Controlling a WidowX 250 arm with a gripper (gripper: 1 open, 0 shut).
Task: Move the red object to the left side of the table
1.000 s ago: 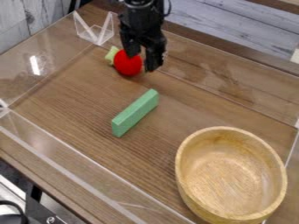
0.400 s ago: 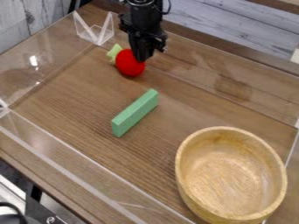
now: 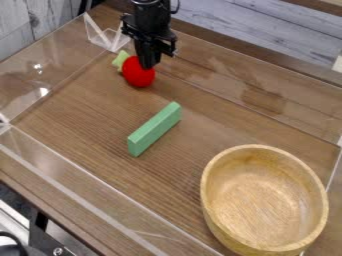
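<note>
The red object (image 3: pixel 135 75), a small red ball with a green leafy stub on its left, rests on the table (image 3: pixel 80 130) near the back, left of centre. My black gripper (image 3: pixel 144 62) points straight down right over it. Its fingers are closed together on the ball's top right, and their tips hide that part of the fruit. The ball still touches the tabletop.
A green rectangular block (image 3: pixel 155 128) lies diagonally mid-table, in front of the ball. A round light wooden bowl (image 3: pixel 209 195) fills the front right corner. Low clear acrylic walls (image 3: pixel 38 75) border the table, and a clear folded piece (image 3: pixel 104 36) stands at the back left.
The fingers, open around the ball a second ago, have shut. The gripper has shifted left, and the red ball has moved a little left with it.
</note>
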